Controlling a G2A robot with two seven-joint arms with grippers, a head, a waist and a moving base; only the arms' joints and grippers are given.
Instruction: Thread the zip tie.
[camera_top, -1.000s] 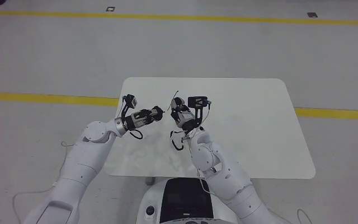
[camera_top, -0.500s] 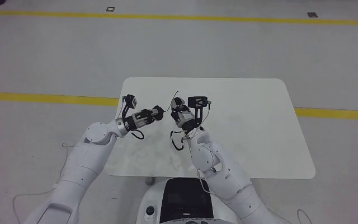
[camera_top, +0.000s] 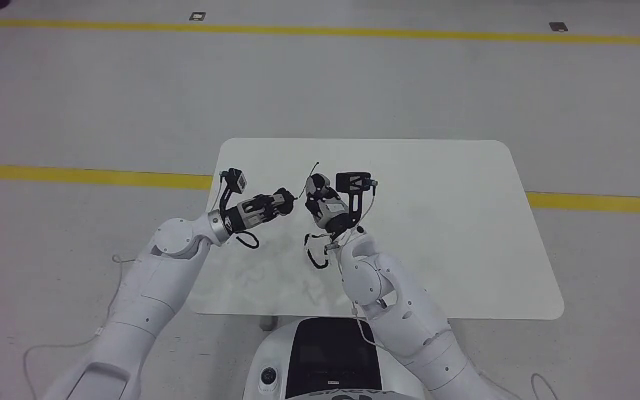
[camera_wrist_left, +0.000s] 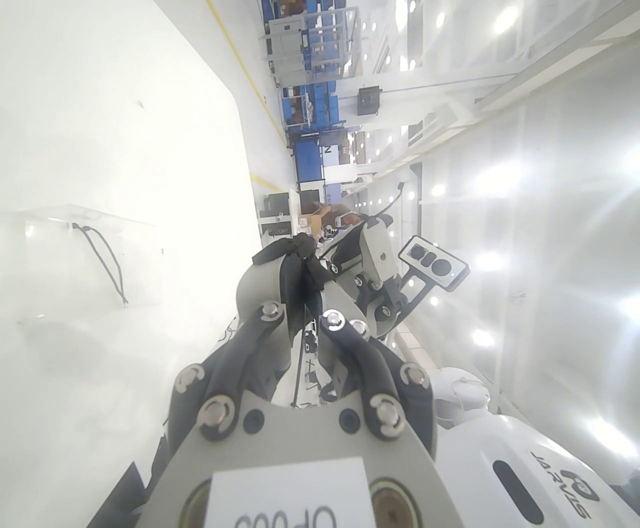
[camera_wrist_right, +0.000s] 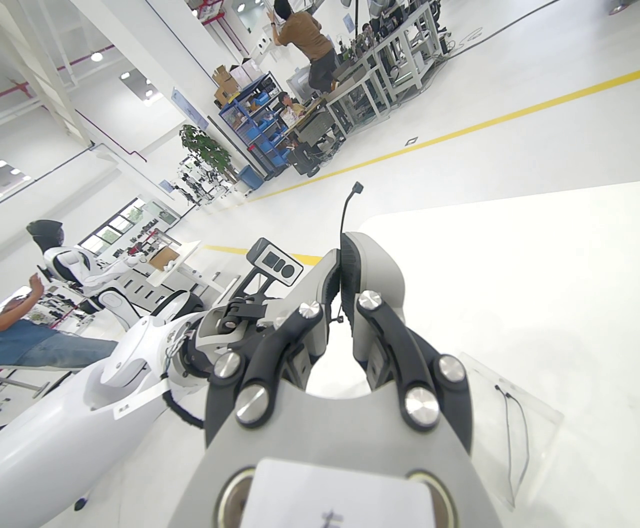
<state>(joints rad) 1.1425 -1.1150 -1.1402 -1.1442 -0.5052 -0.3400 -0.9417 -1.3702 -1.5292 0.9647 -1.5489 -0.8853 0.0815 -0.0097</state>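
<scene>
A thin black zip tie (camera_wrist_right: 344, 220) stands up out of my right gripper (camera_wrist_right: 341, 247), which is shut on its strap; the square head (camera_wrist_right: 356, 189) sticks out above the fingertips. From above, the zip tie (camera_top: 313, 168) pokes up from the right gripper (camera_top: 318, 188) over the table's far-left part. My left gripper (camera_top: 284, 199) hangs just to its left, a small gap apart. In the left wrist view its fingers (camera_wrist_left: 280, 280) are pressed together, black frayed padding at the tips. Whether anything sits between them I cannot tell.
A clear plastic box (camera_wrist_right: 520, 400) rests on the white table (camera_top: 450, 220) beside the arms, with two more black zip ties (camera_wrist_left: 102, 255) lying inside it. The table's right half is bare. Yellow floor lines (camera_top: 100, 177) run past the table.
</scene>
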